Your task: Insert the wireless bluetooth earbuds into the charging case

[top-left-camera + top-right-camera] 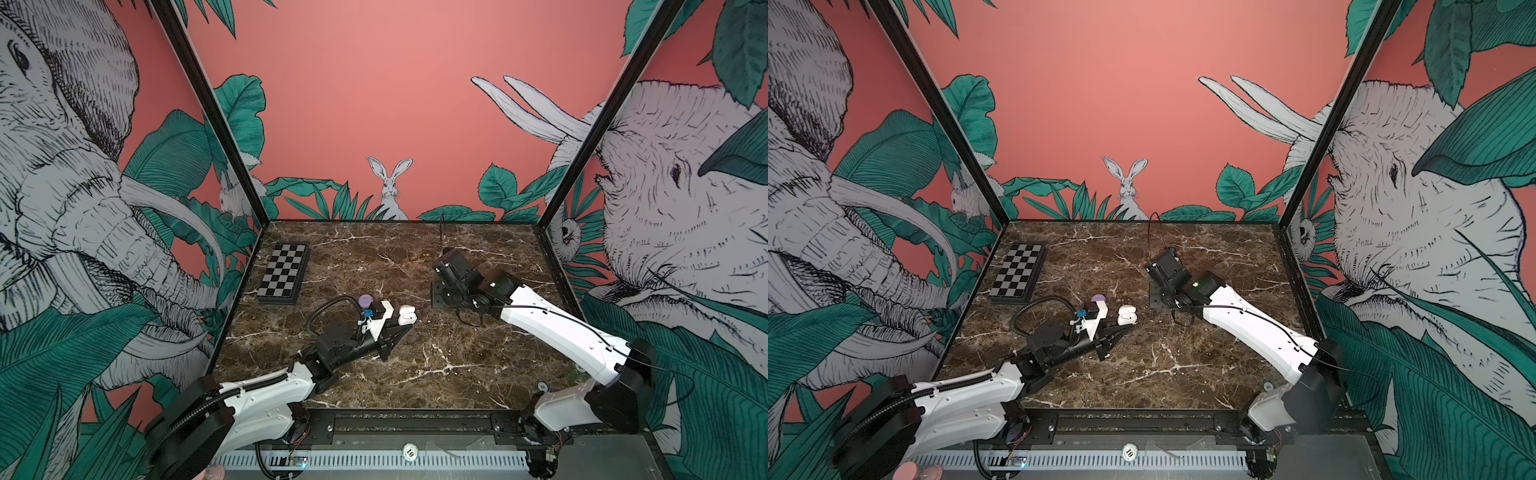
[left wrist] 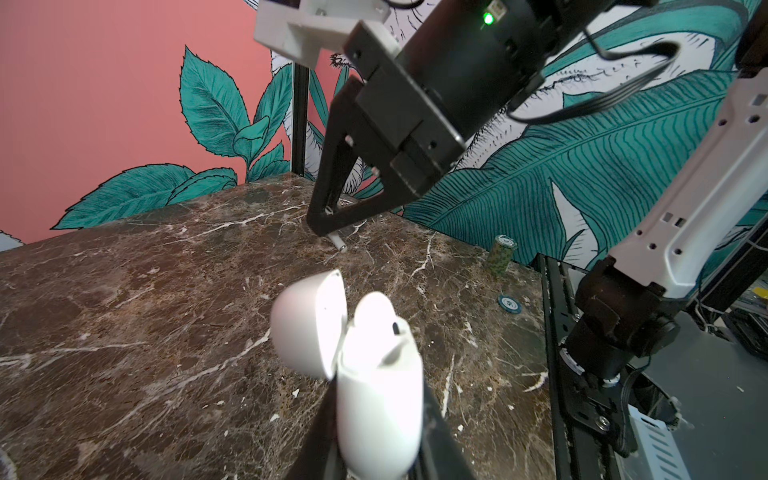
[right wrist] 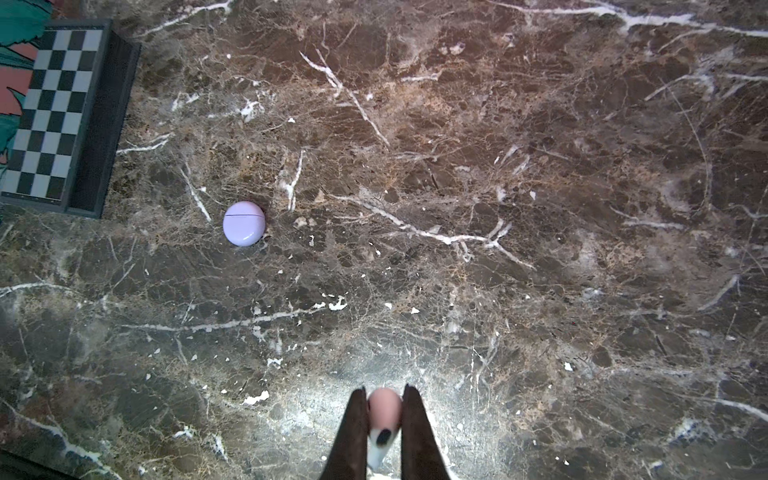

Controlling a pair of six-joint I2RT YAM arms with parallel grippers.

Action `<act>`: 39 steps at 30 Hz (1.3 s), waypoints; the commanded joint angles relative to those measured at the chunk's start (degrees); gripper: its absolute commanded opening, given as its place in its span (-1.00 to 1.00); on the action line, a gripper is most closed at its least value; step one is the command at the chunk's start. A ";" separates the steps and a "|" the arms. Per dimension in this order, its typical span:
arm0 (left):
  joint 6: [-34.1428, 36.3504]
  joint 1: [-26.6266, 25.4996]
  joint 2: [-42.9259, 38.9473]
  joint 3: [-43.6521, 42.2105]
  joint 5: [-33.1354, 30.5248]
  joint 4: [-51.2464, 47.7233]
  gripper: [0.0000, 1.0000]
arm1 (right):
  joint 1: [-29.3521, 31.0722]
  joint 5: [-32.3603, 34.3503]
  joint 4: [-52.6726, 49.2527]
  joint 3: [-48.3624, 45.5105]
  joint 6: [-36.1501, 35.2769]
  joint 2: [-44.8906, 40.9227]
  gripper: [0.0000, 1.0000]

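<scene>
Gripping a glossy white charging case [image 2: 378, 407], lid open, the left gripper [image 1: 406, 328] is closed; a stemmed earbud [image 3: 384, 411] is pinched by the right gripper [image 3: 384, 395] over veined marble counter [image 3: 540, 208].

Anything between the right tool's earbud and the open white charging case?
Nothing. In the left wrist view, only bare marble tabletop shows between the earbud in the right tool and the open white charging case.

Right gripper [image 3: 385, 388] pinched a white earbud [image 3: 384, 411] between its dark jaws, over the marble tabletop [image 3: 498, 208]. Closed lilac case [image 3: 244, 223] lay well apart from it, near the chessboard [image 3: 50, 116] at the tabletop's edge.
</scene>
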 commanded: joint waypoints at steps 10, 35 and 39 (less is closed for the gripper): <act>-0.33 -0.32 0.71 -0.30 -0.47 3.03 -1.00 | 2.84 1.58 -1.54 3.54 -0.73 -4.21 -1.00; -2.59 -0.32 3.33 1.39 -0.47 4.50 -1.00 | 9.47 1.89 3.57 2.62 -4.68 -8.02 -1.00; -3.67 -0.32 4.38 1.35 -0.54 6.23 -1.00 | 10.79 1.90 5.79 1.59 -5.19 -8.56 -1.00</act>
